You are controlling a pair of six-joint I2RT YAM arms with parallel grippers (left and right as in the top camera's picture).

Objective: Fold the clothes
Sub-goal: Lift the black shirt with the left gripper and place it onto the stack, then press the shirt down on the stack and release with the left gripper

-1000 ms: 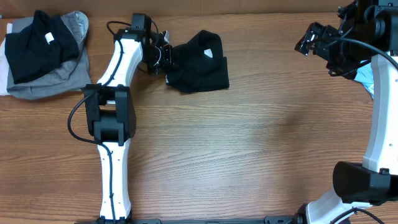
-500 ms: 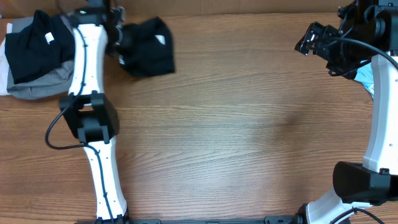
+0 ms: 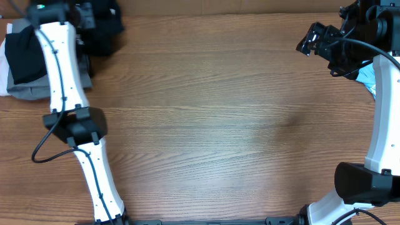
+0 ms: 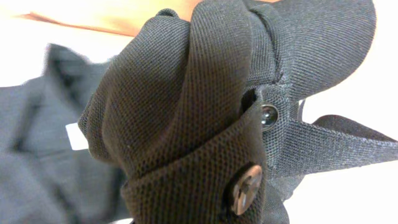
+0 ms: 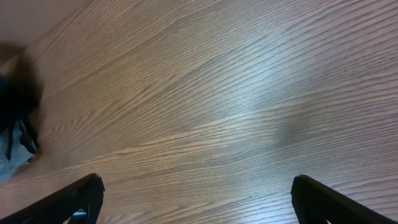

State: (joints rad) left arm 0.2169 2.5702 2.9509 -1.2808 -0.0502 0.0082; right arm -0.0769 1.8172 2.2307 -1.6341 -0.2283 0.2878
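Gripping black polo (image 4: 186, 112) w/ left hand (image 3: 92, 19), buttons (image 4: 268, 115) only in wrist cam, right hand (image 5: 196, 186) spread.

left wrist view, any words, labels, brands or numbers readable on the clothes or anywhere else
No text can be read in any view.
white tag on the dark garment behind: too blurred to read.
buttons on the black shirt: no lettering visible.

Black knit polo (image 4: 186, 124) w/ buttons was bunched up at top-left; just left, black top (image 3: 22, 56) lay atop grey garment (image 3: 28, 91).
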